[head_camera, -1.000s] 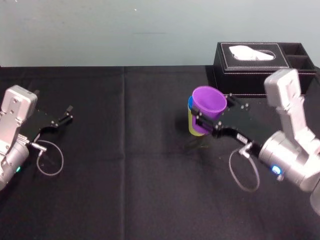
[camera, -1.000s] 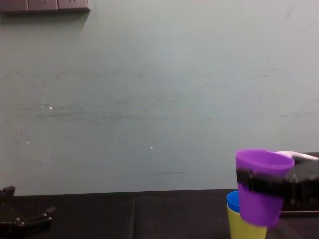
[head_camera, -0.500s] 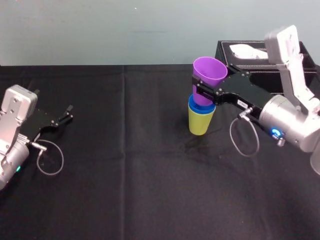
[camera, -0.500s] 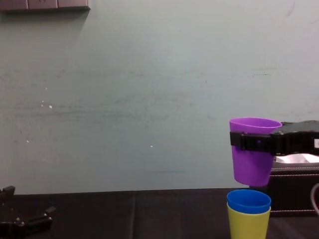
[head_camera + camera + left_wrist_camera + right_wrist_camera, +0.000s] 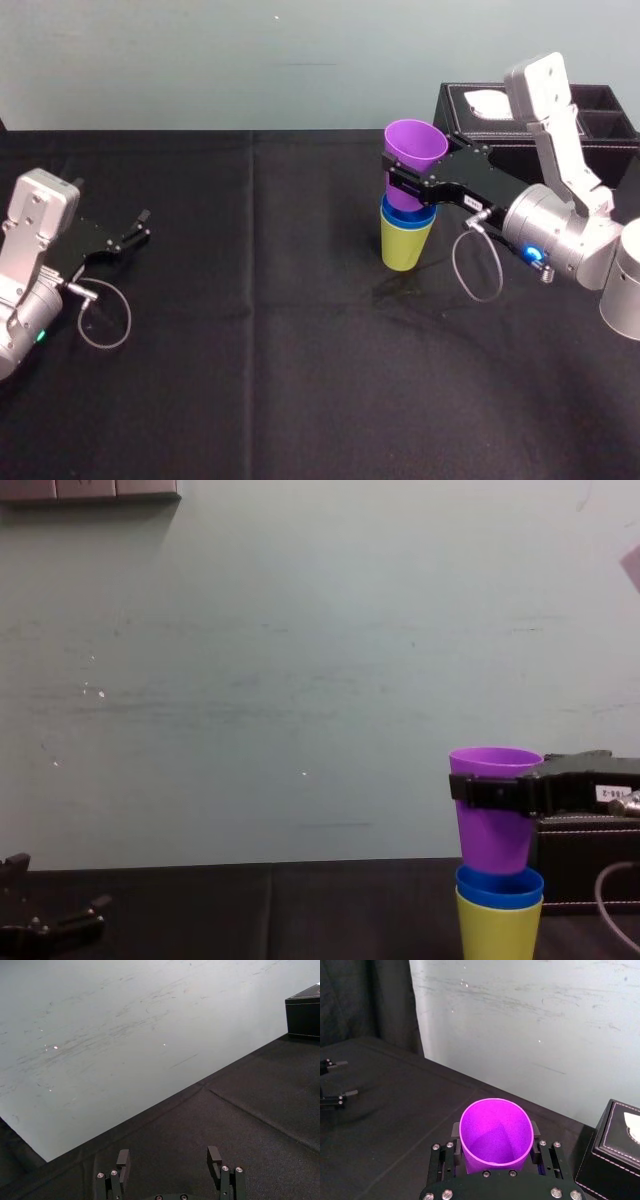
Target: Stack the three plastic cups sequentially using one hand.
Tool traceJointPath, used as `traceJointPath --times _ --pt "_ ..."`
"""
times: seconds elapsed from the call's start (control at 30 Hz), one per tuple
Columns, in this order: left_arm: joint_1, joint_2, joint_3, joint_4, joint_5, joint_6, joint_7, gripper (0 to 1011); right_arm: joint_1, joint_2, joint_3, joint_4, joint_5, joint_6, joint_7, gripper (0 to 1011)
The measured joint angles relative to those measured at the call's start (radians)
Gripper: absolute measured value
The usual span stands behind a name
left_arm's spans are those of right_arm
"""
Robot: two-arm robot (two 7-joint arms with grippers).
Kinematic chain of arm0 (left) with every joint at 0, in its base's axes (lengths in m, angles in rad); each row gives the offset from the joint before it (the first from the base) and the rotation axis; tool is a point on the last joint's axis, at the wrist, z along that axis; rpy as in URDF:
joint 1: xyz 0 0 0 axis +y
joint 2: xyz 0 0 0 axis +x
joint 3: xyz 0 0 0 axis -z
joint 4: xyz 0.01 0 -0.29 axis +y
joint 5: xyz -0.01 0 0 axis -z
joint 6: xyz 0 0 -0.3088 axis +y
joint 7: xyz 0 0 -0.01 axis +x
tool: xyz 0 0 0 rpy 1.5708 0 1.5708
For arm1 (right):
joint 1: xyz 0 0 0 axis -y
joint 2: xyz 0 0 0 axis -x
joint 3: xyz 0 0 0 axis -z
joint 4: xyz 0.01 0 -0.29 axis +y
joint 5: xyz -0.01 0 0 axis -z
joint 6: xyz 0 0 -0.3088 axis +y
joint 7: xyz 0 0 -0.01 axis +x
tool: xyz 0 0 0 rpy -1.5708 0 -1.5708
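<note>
On the black desk (image 5: 250, 350) the blue cup (image 5: 405, 213) sits nested in the yellow-green cup (image 5: 405, 245), and the right hand (image 5: 408, 181) clamps the purple cup (image 5: 415, 145) with its base just at the blue rim, so only seating and release look left, while the left hand (image 5: 135, 225) idles open far off.

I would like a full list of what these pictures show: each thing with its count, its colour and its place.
purple cup: one, purple, upright in the right gripper, its base at the mouth of the blue cup.
blue cup: one, blue, nested in the yellow-green cup.
yellow-green cup: one, yellow-green, standing on the table, right of centre.
tissue box: one, black, at the far right of the table, behind the cups.
table: one, covered in black cloth.
wall: one, pale grey-green, behind the table.
left gripper: one, black, open, parked low at the table's left.
right gripper: one, black, shut on the purple cup above the stack.
</note>
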Motion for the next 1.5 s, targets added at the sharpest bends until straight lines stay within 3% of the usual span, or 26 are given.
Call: traceJointPath --times 0.9,1.5 --pt "0.0 0.0 0.0 0.0 0.0 0.0 0.0 1011 0.027 -0.019 -0.035 0.131 -0.03 -0.043 0.004 739" --pt "0.0 0.0 0.0 0.0 0.0 0.0 0.0 1011 0.016 -0.029 -0.033 0.153 -0.049 -0.06 0.004 739"
